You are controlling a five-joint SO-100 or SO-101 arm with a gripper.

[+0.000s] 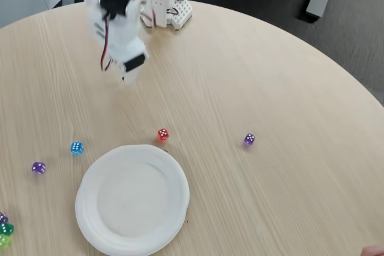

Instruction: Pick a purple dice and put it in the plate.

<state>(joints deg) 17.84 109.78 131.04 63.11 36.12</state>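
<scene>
On the round table (252,76) in the fixed view, a purple dice (249,139) lay right of the plate (90,220), another purple dice (38,168) left of it. The blurred claw (129,76) hovered above; whether spread or pressed together, I cannot tell.

Gripper (129,76) blurred, low over bench (270,76); purple dice (249,139) right of plate (99,232), red die (163,134) at rim.
</scene>
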